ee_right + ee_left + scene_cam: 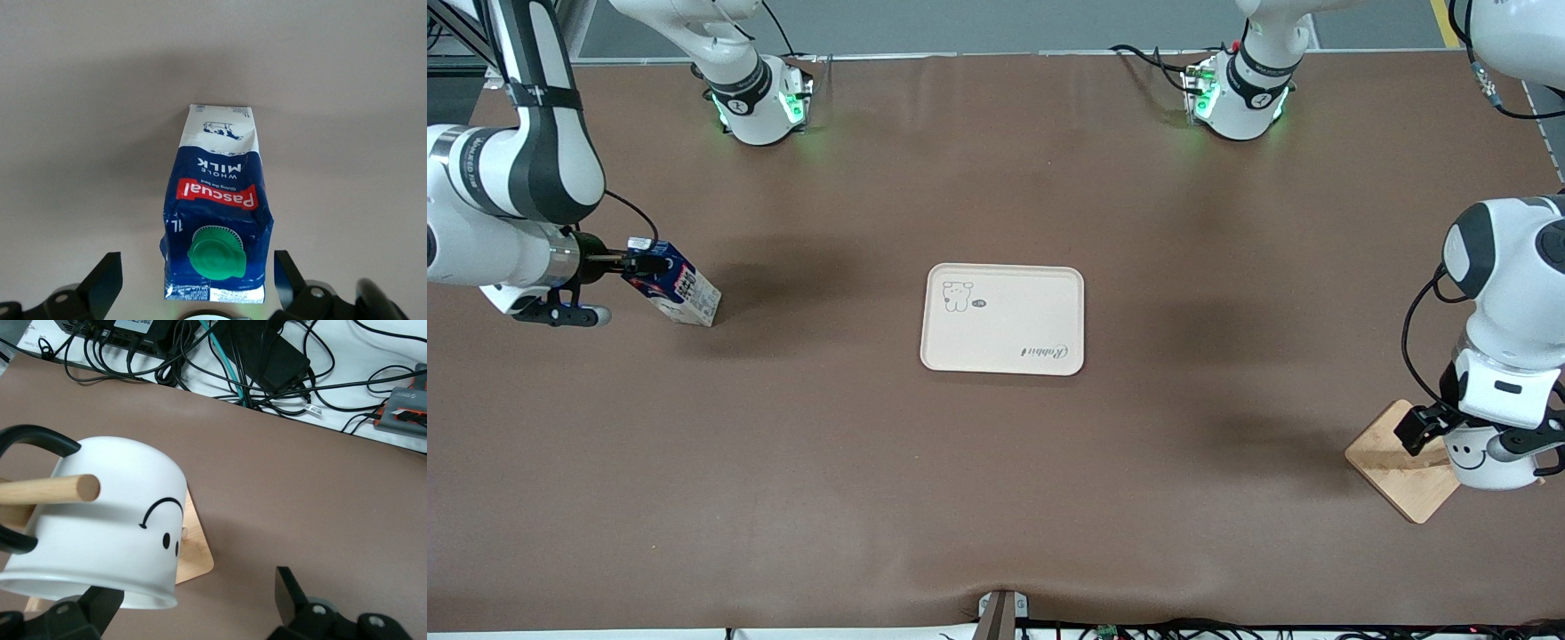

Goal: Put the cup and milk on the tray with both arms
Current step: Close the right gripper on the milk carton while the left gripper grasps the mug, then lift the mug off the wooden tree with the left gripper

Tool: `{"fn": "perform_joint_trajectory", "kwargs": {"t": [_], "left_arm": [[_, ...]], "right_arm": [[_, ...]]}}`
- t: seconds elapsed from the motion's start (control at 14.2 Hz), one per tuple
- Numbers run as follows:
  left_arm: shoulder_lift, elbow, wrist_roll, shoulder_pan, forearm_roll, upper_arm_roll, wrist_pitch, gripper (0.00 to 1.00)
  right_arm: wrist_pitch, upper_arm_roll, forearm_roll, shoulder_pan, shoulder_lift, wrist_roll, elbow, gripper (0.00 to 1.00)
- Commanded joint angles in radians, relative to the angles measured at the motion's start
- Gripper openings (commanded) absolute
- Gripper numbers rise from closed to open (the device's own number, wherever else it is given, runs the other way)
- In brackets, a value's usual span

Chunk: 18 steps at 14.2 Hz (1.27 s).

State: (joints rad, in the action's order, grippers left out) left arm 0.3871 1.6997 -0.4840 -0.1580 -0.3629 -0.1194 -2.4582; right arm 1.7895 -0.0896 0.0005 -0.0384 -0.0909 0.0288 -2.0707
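Observation:
The milk (674, 289) stands on the brown table toward the right arm's end. My right gripper (637, 263) is open around its top. In the right wrist view the green-capped milk (217, 200) sits between the two fingers of the right gripper (197, 270), with a gap on each side. The cup (1485, 458) hangs on a wooden peg (60, 490) over the stand base (1400, 476) at the left arm's end. My left gripper (1478, 436) is open at the cup (107, 527). One finger (100, 607) is by its rim, the other (290, 590) well apart. The tray (1005, 320) lies empty mid-table.
The two arms' green-lit bases (765, 102) stand along the table's edge farthest from the front camera. Cables and electronics boxes (267, 360) lie off the table edge near the stand. Bare brown table lies between the tray and each gripper.

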Motion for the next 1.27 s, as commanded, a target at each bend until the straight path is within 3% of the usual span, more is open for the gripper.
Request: {"fn": "perform_joint_trajectory", "kwargs": {"t": [0.0, 0.21, 0.56, 0.85, 1.2], "left_arm": [[-0.002, 0.014, -0.041, -0.003, -0.054, 0.000, -0.027, 0.89], [-0.001, 0.015, -0.044, -0.012, -0.082, 0.000, -0.027, 0.53], [0.007, 0.014, -0.048, -0.025, -0.139, -0.002, -0.031, 0.16], [0.007, 0.012, -0.044, -0.018, -0.140, -0.002, -0.031, 0.00], [-0.005, 0.003, -0.035, 0.003, -0.142, -0.014, -0.025, 0.00]], "right_arm": [[0.028, 0.008, -0.001, -0.024, 0.037, -0.012, -0.040, 1.00], [0.077, 0.008, -0.007, -0.035, 0.040, -0.012, -0.084, 1.00], [0.079, 0.010, -0.007, -0.046, 0.039, -0.021, -0.092, 1.00], [0.073, 0.013, -0.007, -0.040, 0.040, -0.070, -0.094, 1.00], [0.085, 0.013, -0.007, -0.041, 0.039, -0.070, -0.112, 1.00]]}}
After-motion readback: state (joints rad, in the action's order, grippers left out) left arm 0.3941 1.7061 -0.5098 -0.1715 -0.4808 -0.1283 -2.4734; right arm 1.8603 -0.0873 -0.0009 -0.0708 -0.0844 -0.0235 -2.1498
